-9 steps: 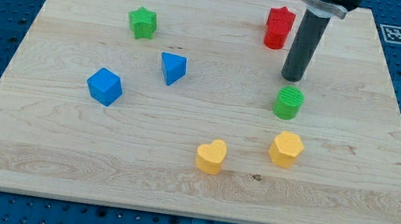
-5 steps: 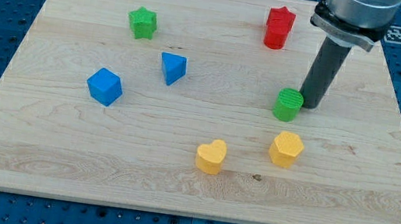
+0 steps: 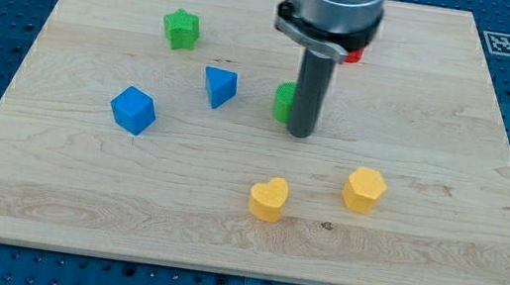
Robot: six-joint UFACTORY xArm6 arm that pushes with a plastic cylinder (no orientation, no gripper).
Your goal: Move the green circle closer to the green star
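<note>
The arm's dark rod comes down near the middle of the wooden board (image 3: pixel 422 236), and my tip (image 3: pixel 300 133) rests on the wood right against the green circle (image 3: pixel 284 102), which peeks out from behind the rod on its left side, mostly hidden. There is no claw on this arm, just the bare rod, so it grips nothing and only presses up beside the block. The green star (image 3: pixel 181 28) sits in the upper left of the frame, well apart from the circle. Between them, a little lower, lies the blue triangle (image 3: pixel 220 87), and further to the lower left is the blue cube (image 3: pixel 133 109). Toward the bottom of the frame stand the yellow heart (image 3: pixel 268 198) and, to its right, the yellow hexagon (image 3: pixel 364 189). A sliver of a red block (image 3: pixel 354 52) shows at the top, behind the arm's housing; I cannot make out its shape.
</note>
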